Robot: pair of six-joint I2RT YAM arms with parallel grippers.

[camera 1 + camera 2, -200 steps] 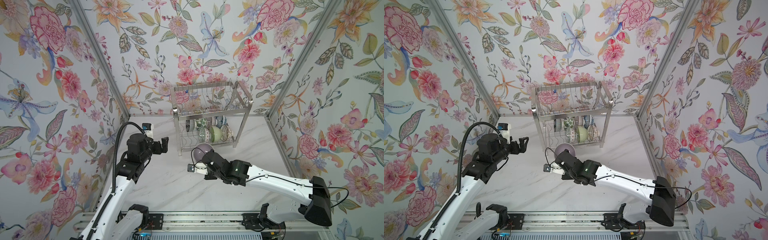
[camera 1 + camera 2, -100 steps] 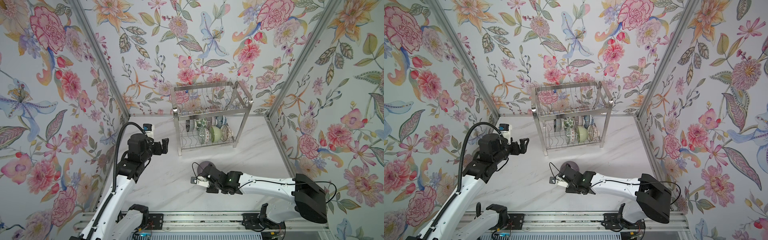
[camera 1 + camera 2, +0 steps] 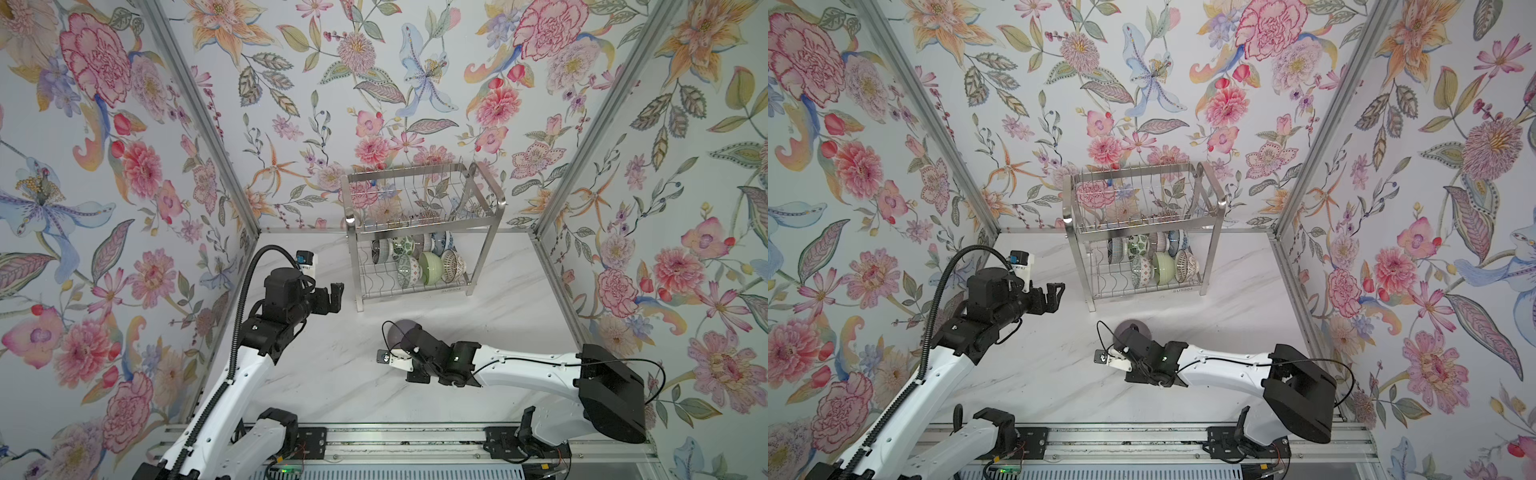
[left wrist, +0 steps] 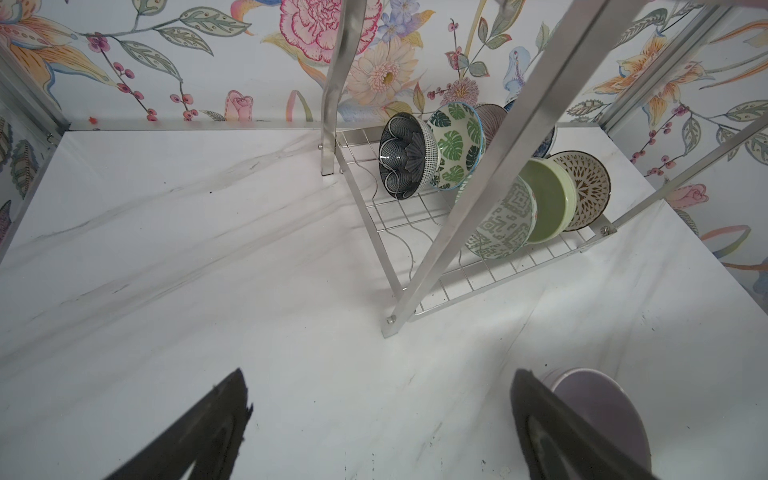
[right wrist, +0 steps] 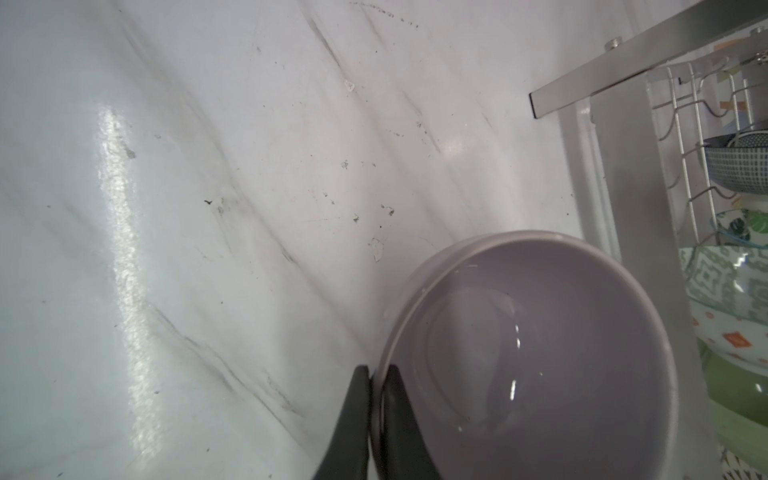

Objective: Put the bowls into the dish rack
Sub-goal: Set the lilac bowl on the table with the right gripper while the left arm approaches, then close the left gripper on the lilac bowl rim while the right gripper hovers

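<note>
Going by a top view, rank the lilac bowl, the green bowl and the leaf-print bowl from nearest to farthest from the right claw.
1. Lilac bowl: in front of the rack, rim pinched in the right claw.
2. Green bowl: front row of the rack's lower shelf.
3. Leaf-print bowl: back row, behind it.

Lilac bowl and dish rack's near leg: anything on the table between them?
Nothing; the left wrist view shows bare table between the lilac bowl and the dish rack.

Floral wallpaper walls (image 3: 374, 83), white marble tabletop (image 3: 332, 374), metal corner posts (image 3: 205, 124), even light
</note>
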